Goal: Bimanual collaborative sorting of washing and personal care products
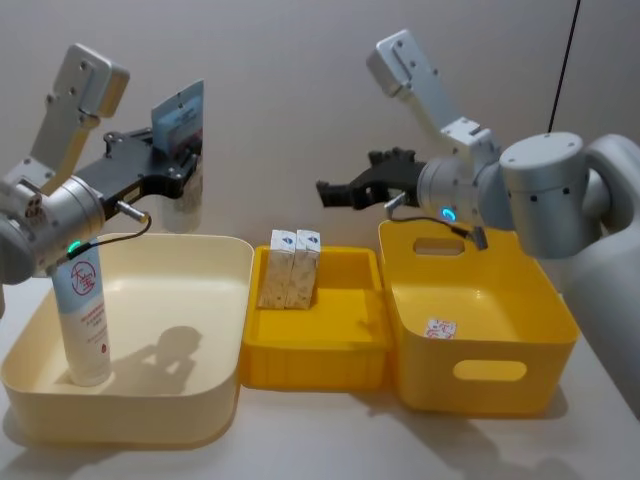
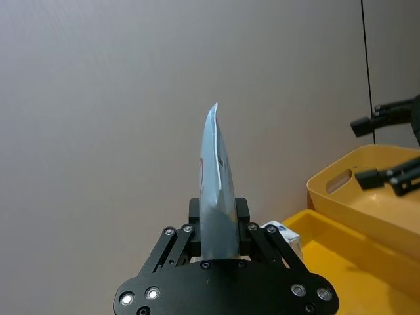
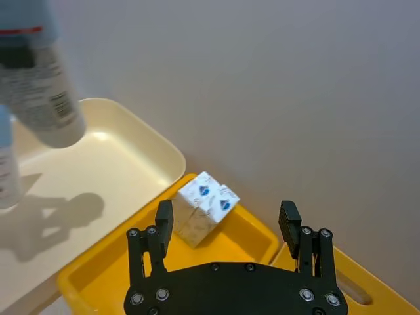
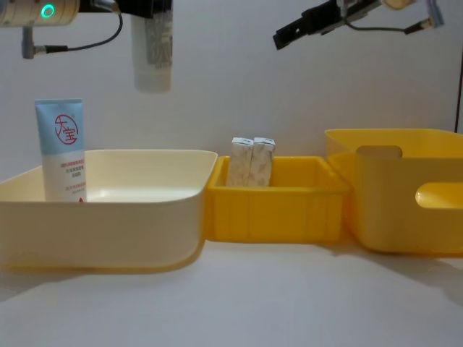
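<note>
Got pale blue-and-white tube clamped in left hand, rounded whitish end hanging below it. Can't read print; top cut off in chest view. Right hand spread, empty.

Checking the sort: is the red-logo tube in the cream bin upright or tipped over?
Upright: the red-logo tube stands on end inside the cream bin, crimped end up, vertical in the chest view.
</note>
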Robot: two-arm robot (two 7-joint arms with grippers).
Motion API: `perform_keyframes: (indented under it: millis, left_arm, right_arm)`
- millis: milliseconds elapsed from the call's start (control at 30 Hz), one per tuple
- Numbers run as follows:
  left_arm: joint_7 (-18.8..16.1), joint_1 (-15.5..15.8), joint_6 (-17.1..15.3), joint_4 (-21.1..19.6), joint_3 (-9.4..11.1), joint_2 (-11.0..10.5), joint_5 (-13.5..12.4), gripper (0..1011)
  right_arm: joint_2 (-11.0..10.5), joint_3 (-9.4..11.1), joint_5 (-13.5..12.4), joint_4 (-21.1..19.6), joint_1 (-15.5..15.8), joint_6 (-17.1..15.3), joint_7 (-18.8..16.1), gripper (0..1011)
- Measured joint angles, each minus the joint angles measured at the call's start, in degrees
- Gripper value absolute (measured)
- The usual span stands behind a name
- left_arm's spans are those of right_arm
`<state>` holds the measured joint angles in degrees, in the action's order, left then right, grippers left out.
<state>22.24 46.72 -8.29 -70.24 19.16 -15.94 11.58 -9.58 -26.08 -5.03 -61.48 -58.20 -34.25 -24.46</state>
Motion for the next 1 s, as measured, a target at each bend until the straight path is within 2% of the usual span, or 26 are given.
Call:
perform_keyframes:
  millis: [333,567,800,1000]
  left_arm:
    - [-0.1,-0.1,0.2,-1.7,0.2,0.2,0.7,275]
    - [-0.1,-0.3,0.3,-2.3,0.4,0.3,1.2,278]
    - [-0.1,-0.6,0.4,-2.6,0.6,0.4,1.7,277]
    - [-0.1,-1.1,0.4,-2.9,0.6,0.2,2.1,278]
  right_arm:
    - [-3.2,-2.6,-1.8,-6.5,3.7,-1.5,-7.4,1001]
    - [-5.7,-3.6,-4.2,-13.6,7.9,-2.9,-12.0,1001]
    - [-6.8,-3.1,-6.1,-18.8,11.3,-3.5,-13.3,1001]
    - [-6.8,-2.3,-6.4,-22.0,13.5,-3.3,-11.6,1001]
